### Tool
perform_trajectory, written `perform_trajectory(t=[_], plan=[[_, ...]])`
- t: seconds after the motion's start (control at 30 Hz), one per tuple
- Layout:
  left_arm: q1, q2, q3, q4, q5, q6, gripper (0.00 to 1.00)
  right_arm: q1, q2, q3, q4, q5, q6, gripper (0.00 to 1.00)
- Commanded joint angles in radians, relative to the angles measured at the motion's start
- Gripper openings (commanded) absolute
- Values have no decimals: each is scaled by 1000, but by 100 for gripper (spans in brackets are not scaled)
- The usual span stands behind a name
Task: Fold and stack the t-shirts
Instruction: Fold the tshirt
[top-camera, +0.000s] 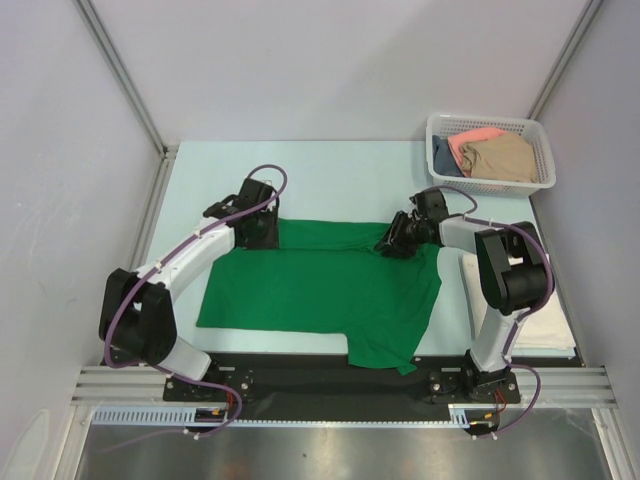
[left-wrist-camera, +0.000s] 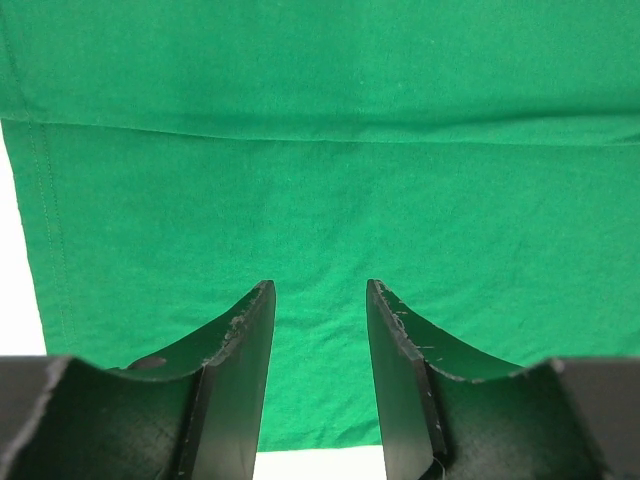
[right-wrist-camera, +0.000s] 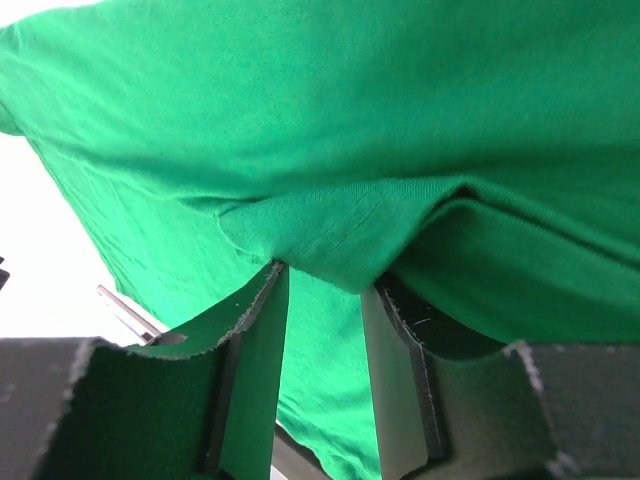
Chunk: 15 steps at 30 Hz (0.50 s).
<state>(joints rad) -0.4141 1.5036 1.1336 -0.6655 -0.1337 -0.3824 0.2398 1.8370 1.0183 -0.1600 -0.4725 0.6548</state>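
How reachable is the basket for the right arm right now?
Probably not yet: the right gripper seems about to pinch the green shirt; the path to the basket looks clear once released.

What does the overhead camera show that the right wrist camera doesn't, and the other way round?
Only overhead: the left gripper, the basket of spare shirts at the far right, and a folded white shirt beside the right arm. Only the wrist: close up, a bunched fold at the right gripper's open fingertips. Both: the green shirt.
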Motion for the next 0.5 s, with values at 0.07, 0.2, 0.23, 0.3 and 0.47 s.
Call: perform_trajectory(t=[0.07,0.2,0.23,0.3,0.47], plan=[[14,-29,0,10,9,19,47,-2,36,39,59,3,48,40],[21,-26,-1,12,14,22,47,-2,54,46,100,-21,97,40],[23,-26,2,12,16,23,47,0,57,45,109,-28,117,40],[28,-25,0,17,17,23,47,1,59,45,129,-40,138,38],[40,-20,-5,23,28,25,47,3,42,34,136,-63,195,15]])
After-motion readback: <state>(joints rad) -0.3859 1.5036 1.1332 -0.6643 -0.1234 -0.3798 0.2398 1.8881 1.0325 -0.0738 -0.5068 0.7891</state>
